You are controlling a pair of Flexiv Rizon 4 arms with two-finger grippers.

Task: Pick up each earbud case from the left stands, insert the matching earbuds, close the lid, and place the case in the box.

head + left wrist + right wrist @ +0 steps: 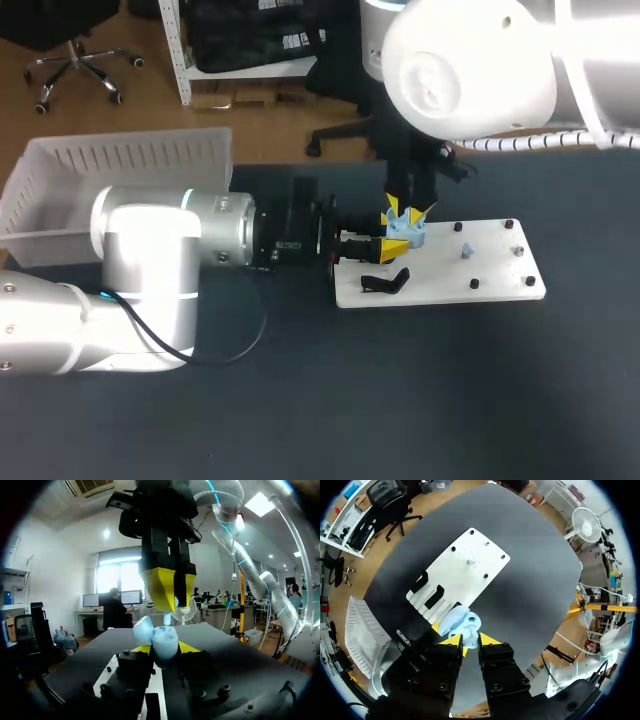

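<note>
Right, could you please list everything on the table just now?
table: one, dark, under everything
board: one, white, right of centre
stands: two, black, board's left end
earbud case: one, light blue, lid open, over the board's left end
earbuds: two, light blue, one mid-board, one in the right hand
box: one, white, table's far left
left hand: one, yellow-tipped, shut on the earbud case
right hand: one, yellow-tipped, directly above the case
</note>
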